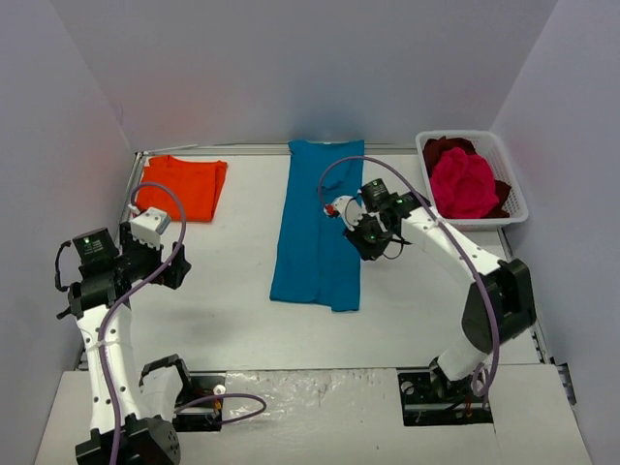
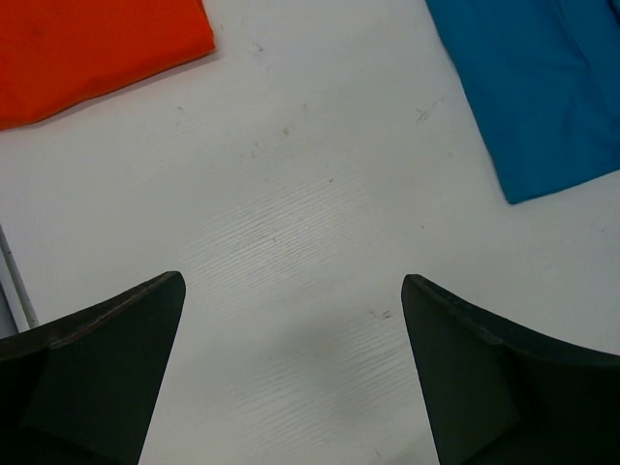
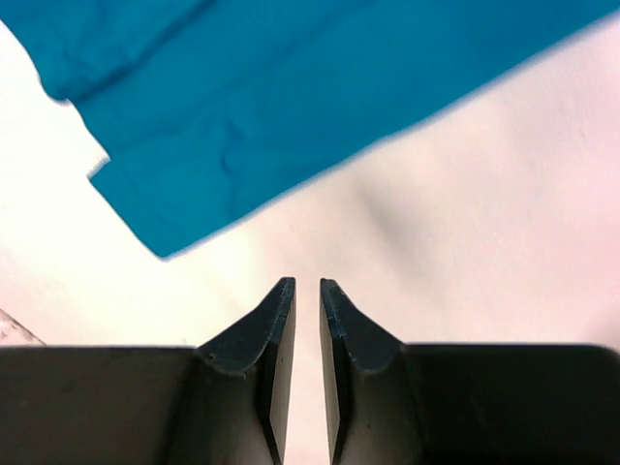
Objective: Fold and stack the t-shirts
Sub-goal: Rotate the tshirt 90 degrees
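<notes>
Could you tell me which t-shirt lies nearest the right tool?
The teal-blue t-shirt mid-table; the orange one lies far left, the pink one and dark red one in the basket.

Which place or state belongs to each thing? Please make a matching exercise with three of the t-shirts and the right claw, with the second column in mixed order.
Column one
1. orange t-shirt
2. teal-blue t-shirt
3. magenta-pink t-shirt
4. right claw

Column two
A. in the white basket
B. folded flat at the far left corner of the table
C. almost fully shut, holding nothing
D. lying as a long strip in the middle of the table

Pairs: 1-B, 2-D, 3-A, 4-C
</notes>
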Robot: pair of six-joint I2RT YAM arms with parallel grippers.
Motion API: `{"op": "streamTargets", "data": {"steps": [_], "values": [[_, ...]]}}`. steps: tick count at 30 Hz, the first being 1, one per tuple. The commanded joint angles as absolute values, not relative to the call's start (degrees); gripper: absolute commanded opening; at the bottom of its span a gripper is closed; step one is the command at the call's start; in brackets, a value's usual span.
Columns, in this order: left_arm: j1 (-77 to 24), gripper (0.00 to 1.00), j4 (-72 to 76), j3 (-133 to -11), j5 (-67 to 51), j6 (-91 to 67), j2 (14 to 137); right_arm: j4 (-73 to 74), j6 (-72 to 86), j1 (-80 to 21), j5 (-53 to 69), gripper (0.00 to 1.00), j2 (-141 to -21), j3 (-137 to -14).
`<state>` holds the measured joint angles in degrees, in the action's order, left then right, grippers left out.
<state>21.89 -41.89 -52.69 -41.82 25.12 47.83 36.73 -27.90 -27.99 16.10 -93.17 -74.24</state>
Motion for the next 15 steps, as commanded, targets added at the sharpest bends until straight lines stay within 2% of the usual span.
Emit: {"op": "streamTargets", "data": {"steps": [1,4,9,15], "values": [[22.3,0.94,-44.6,-53.9,-46.9,28.0,48.7,40.7,-29.5,-22.7,17.1,0.14,-85.7,-69.1],[22.0,0.94,-44.7,-53.9,-47.8,28.5,49.2,39.9,-29.5,-20.9,17.2,0.18,-80.1,-65.8],[19.1,0.94,-44.1,-54.1,-47.1,28.0,49.9,38.8,-29.4,-15.7,20.0,0.19,-73.5,-65.4],[6.3,0.94,-41.0,-54.3,-36.8,28.4,51.0,32.6,-26.8,-7.2,28.2,0.21,-71.7,-62.0]]}}
